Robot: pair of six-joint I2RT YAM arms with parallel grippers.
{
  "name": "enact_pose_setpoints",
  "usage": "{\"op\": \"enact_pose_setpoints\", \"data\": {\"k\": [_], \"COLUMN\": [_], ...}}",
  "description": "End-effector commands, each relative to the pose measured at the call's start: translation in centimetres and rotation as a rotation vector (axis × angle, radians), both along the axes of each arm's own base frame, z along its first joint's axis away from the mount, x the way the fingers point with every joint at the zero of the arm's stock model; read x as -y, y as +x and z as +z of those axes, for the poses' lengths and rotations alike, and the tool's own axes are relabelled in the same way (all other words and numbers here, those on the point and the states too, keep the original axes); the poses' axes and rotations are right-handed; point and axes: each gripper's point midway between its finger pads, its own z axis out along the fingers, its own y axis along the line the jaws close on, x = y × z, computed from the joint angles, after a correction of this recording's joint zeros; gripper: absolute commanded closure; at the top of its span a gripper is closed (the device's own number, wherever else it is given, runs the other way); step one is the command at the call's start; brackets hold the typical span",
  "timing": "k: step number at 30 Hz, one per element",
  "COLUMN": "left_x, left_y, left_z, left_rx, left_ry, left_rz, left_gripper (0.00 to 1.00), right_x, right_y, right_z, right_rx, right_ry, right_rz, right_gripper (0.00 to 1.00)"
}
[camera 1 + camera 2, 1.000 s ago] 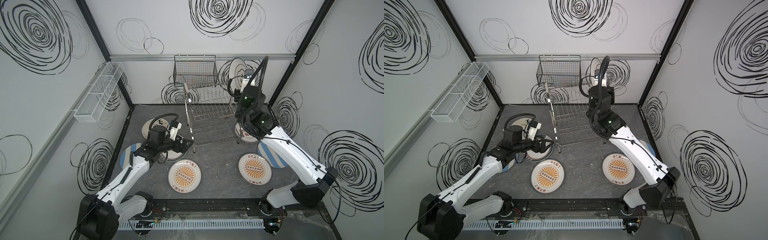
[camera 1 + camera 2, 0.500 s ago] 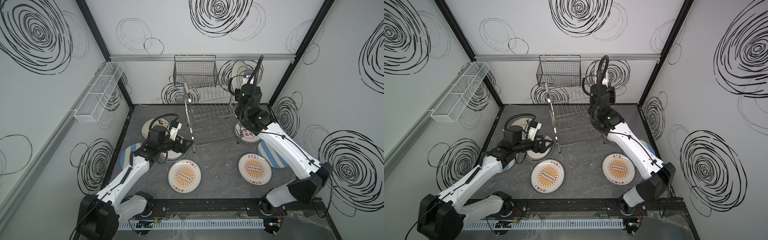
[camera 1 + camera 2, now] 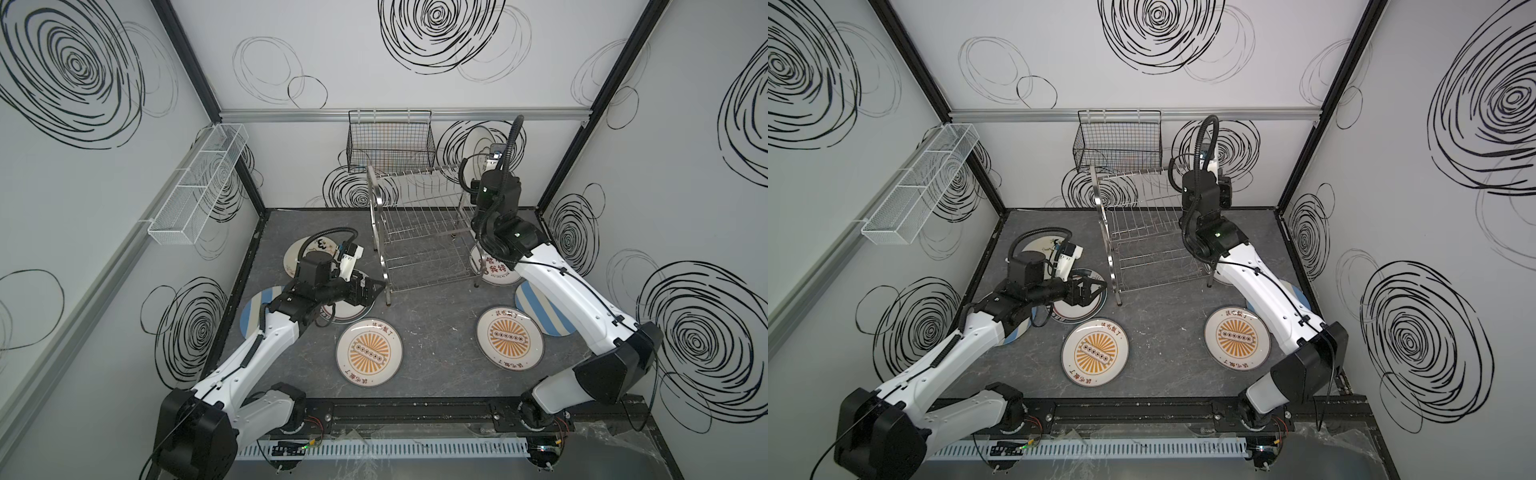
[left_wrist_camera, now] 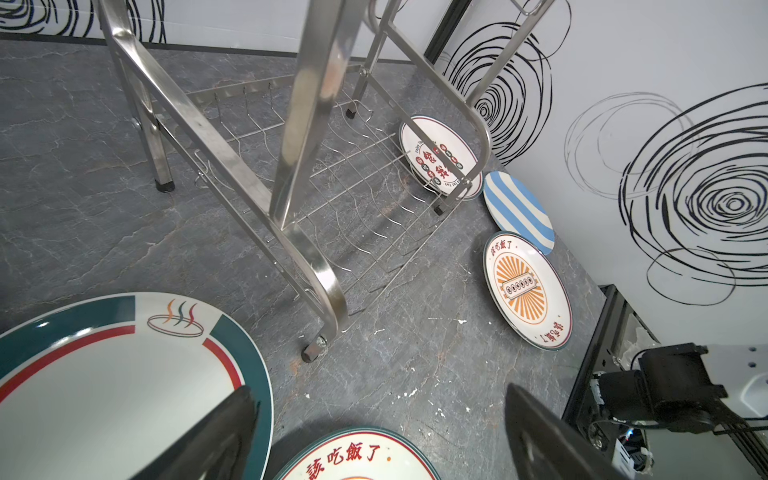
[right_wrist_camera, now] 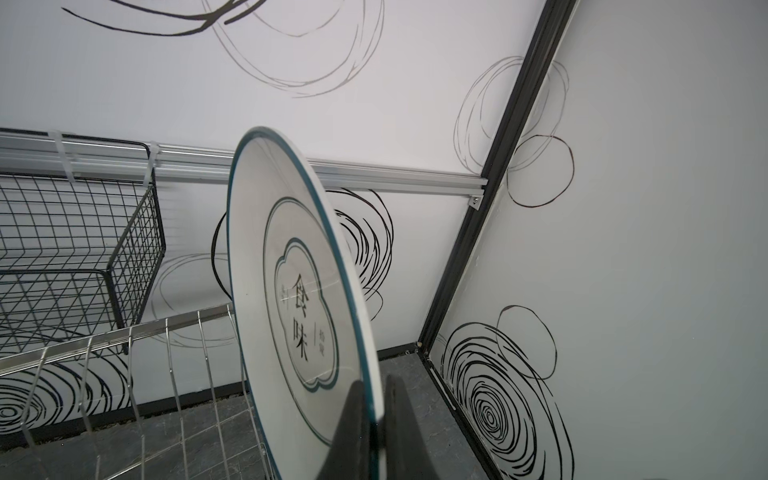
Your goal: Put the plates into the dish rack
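Right gripper [image 5: 376, 432]: pressed together on the lower rim of the teal-edged plate [image 5: 291, 270], which stands on edge, slightly tilted.
Plate's place: over the top wires at the 3 o'clock end of the dish rack [image 3: 424, 232]; contact with them unclear.
Right arm: rises steeply from its 4 o'clock base.
Left gripper [image 4: 377, 388]: spread wide, empty, low beside the green-banded plate [image 4: 104, 374], at the rack's 8 o'clock.
Left arm: stretched low, pointing toward 3 o'clock.

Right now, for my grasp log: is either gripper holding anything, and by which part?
The right gripper pinches a teal-edged white plate by its rim. The left gripper is open and empty.
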Motion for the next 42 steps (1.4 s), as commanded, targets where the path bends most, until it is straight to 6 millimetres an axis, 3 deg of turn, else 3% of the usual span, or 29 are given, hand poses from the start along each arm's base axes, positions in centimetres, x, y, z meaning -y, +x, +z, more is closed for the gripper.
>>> {"op": "enact_pose_setpoints", "data": {"k": [1,6,13,17,24,29,38,42], "left_x": [0.1,0.1,0.1,0.1,0.0,0.0,0.0,0.0], "left_y": [-0.1,0.0,-0.1,0.0,0.0,0.0,0.0,0.0], "left_z": [0.9,0.9,1.0,1.0,0.9,0.8,0.8,0.7], "left_rx": [0.051,0.054,0.055,0.056,0.052,0.053,0.051,0.049], "left_ry": [0.0,0.001,0.0,0.001,0.005,0.008,0.007,0.008], "left_rz": [-0.013,-0.011,-0.012,-0.009,-0.008,-0.006,-0.009,-0.008], "left_gripper": [0.04,0.04,0.04,0.04,0.04,0.04,0.04,0.04], "right_x": [0.6,0.5,0.0,-0.5,-0.9,-0.1,-0.6,-0.8], "right_y": [-0.1,-0.1,-1.5,-2.1,-1.4,-0.5,0.1,-0.1], "right_z": [0.5,0.3,4.6,5.5,3.8,2.5,1.5,2.2], "right_rx": [0.045,0.047,0.106,0.124,0.104,0.084,0.076,0.089], "right_ry": [0.044,0.053,0.043,0.049,0.063,0.068,0.093,0.097], "right_rz": [-0.018,-0.009,-0.005,0.01,0.019,-0.007,0.03,0.034], "right_gripper": [1.0,1.0,1.0,1.0,1.0,1.0,1.0,1.0]}}
